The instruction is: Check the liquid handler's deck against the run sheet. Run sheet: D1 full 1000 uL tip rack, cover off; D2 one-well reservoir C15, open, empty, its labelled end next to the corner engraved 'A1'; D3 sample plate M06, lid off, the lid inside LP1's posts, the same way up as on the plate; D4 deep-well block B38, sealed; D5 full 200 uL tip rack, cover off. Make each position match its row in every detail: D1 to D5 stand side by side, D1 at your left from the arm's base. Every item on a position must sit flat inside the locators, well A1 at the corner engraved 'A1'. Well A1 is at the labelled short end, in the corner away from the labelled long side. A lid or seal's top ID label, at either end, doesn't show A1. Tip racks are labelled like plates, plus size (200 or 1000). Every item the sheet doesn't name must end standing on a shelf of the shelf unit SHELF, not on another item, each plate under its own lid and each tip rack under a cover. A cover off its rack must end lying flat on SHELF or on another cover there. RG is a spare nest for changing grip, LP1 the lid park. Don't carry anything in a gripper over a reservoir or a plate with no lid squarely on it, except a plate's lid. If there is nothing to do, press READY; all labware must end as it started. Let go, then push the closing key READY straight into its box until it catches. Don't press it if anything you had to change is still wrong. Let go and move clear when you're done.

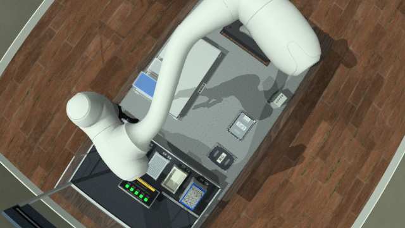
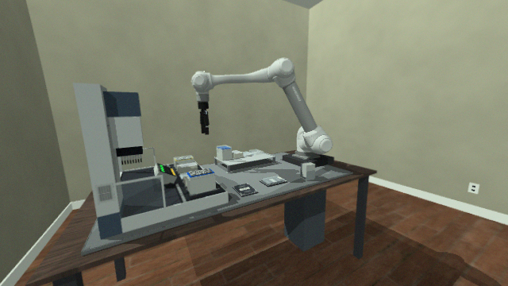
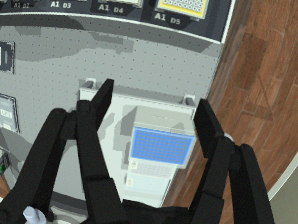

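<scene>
My gripper [image 3: 155, 100] is open and empty, high above the end of the shelf unit SHELF [image 1: 193, 79]; it also shows in the side view [image 2: 204, 123]. Straight below it a blue-topped item [image 3: 162, 147] stands on the shelf [image 1: 145, 85]. On the deck I see a blue-framed tip rack [image 1: 193, 196], an open reservoir [image 1: 174, 179] and a white well plate [image 1: 157, 165]. My arm hides the other deck positions from above. A lid lies in LP1 [image 1: 242, 125].
The spare nest RG [image 1: 219, 154] is bare. The READY box [image 1: 278, 99] stands near the table's edge. A panel with green lights [image 1: 138, 192] sits behind the deck. The handler's tower [image 2: 107, 151] rises beside the deck. More pale items stand on the shelf [image 1: 155, 66].
</scene>
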`<state>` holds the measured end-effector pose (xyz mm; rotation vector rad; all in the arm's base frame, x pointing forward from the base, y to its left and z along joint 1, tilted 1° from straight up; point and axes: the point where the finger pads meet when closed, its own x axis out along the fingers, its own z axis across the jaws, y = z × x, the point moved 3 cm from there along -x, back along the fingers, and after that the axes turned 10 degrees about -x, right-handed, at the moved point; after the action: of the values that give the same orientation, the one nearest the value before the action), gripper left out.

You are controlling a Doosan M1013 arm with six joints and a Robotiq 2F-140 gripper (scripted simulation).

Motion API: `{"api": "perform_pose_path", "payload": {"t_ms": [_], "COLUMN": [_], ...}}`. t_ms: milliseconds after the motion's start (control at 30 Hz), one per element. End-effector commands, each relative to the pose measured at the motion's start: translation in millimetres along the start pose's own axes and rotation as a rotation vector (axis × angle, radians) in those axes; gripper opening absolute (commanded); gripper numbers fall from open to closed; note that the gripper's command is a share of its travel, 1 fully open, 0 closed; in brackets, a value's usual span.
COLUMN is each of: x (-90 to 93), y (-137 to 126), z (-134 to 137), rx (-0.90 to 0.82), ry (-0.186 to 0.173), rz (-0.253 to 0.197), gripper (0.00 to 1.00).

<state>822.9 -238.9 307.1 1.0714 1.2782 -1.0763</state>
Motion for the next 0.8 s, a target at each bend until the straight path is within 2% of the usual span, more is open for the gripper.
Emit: {"api": "perform_pose_path", "payload": {"t_ms": [0, 133, 233, 300, 767], "x": [-1.3, -1.3, -1.3, -1.3, -1.5], "y": [-2, -4, 11, 11, 80], "z": [14, 21, 24, 24, 37], "rx": [0.0, 0.0, 0.0, 0.0, 0.0], "ry": [0.0, 0.0, 0.0, 0.0, 0.0], "rz": [0.002, 0.002, 0.002, 0.002, 0.002], "gripper": [0.67, 0.67, 0.67, 0.67, 0.67]}}
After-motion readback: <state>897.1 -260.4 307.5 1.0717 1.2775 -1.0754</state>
